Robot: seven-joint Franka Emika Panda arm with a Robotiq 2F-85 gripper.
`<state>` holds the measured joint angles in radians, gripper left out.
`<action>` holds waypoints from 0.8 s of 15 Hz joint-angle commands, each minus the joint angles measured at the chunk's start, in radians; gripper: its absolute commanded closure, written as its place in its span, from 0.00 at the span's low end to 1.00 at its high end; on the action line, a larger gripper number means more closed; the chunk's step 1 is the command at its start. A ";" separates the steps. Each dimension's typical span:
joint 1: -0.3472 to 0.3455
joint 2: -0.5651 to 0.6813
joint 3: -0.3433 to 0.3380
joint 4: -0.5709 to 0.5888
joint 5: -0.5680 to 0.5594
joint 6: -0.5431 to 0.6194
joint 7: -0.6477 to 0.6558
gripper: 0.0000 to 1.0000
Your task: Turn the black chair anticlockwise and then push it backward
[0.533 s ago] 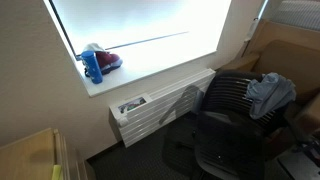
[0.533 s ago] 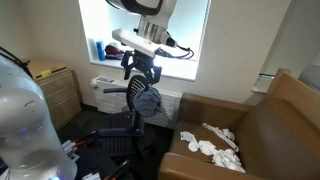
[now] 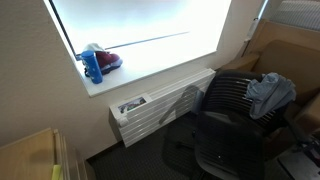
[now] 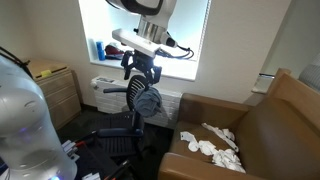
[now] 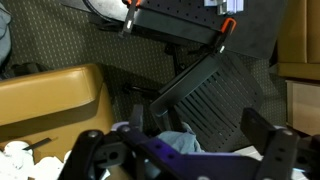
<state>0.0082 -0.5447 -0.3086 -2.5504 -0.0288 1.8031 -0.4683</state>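
Note:
The black chair stands by the radiator, with its ribbed backrest and dark seat in view. It also shows in an exterior view. A grey-blue cloth hangs over the top of the backrest and shows in the wrist view too. My gripper hangs high above the backrest top and the cloth. In the wrist view its two fingers stand wide apart, open and empty, on either side of the cloth.
A brown upholstered seat with crumpled white pieces stands beside the chair. A white radiator sits under the window sill, which holds a blue bottle. A wooden cabinet is at the side.

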 commanded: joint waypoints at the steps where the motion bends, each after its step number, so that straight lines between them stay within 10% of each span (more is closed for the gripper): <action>1: -0.029 0.005 0.026 0.001 0.013 -0.001 -0.012 0.00; 9: 0.010 0.192 0.015 -0.008 0.315 0.433 0.063 0.00; 12: 0.049 0.196 0.069 0.023 0.352 0.337 0.011 0.00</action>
<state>0.0332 -0.3481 -0.2924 -2.5526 0.2983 2.2133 -0.4167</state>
